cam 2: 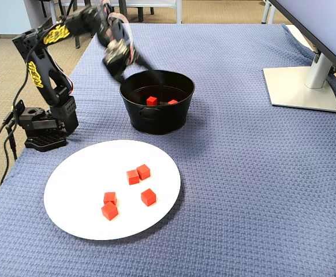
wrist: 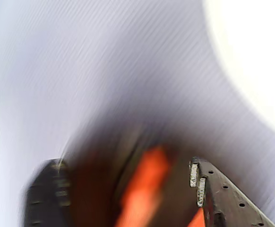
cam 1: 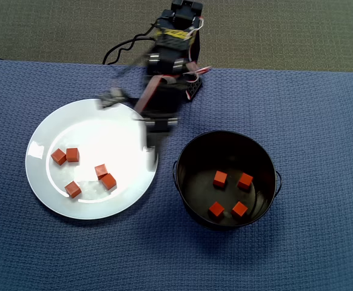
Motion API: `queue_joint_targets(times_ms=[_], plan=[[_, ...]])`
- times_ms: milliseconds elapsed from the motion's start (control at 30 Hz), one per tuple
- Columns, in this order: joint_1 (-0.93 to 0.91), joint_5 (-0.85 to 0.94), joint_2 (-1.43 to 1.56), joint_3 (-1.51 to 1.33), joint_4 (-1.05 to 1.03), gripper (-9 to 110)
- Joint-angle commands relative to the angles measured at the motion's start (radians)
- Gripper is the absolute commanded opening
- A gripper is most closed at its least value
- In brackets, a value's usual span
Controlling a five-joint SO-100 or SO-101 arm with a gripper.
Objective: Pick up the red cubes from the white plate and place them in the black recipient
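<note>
Five red cubes [cam 1: 73, 155] on white plate [cam 1: 43, 130], four in black recipient [cam 1: 191, 151] beside it; gripper [cam 1: 151, 154] blurred between them, grip state unclear.

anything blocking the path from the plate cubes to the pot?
Nothing visible. Bare blue cloth separates the white plate from the black pot. Only the pot's wall must be cleared. Five red cubes remain on the plate.
</note>
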State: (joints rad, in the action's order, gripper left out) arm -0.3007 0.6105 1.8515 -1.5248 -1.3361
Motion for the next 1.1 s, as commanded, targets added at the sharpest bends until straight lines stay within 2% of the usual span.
queue_joint_targets(times_ms=[0,167,400,633,800,933,1067], plan=[[-0.25,0.239,-0.1,0.026,0.04,19],[-0.383,0.383,-0.262,0.035,0.184,21],[-0.443,0.495,-0.382,0.054,0.199,25],[-0.469,0.433,-0.457,0.101,0.273,24],[-0.469,0.414,-0.591,0.272,0.213,25],[-0.442,0.531,-0.649,0.331,0.268,26],[-0.423,0.769,-0.658,0.255,0.399,26]])
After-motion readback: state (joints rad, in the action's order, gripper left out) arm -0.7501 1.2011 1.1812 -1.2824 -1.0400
